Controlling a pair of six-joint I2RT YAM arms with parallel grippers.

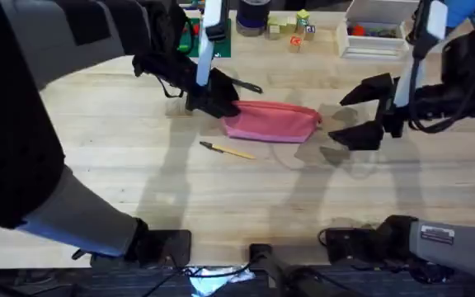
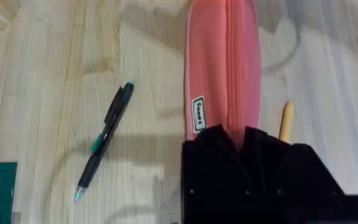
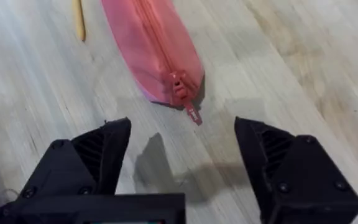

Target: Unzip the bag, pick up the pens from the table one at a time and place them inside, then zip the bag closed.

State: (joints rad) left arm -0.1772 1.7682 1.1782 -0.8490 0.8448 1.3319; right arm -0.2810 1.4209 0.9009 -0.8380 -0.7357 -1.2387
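Observation:
The pink bag (image 1: 272, 120) lies zipped shut across the middle of the table (image 1: 138, 181). My left gripper (image 1: 213, 102) is at its left end, and in the left wrist view the fingers (image 2: 211, 149) are shut on the end of the bag (image 2: 222, 62). My right gripper (image 1: 368, 110) hangs open just past the right end, with the zipper pull (image 3: 190, 111) lying ahead between its fingers (image 3: 101, 155). The tan-yellow pen (image 1: 228, 150) rests in front of the bag. Behind the bag's left end lies the black pen (image 2: 104, 140).
Along the back edge stand a green mat (image 1: 221, 37), a dark cup (image 1: 252, 18), small coloured blocks (image 1: 295, 31) and a white box (image 1: 373, 33). Bare wood stretches across the table's front half.

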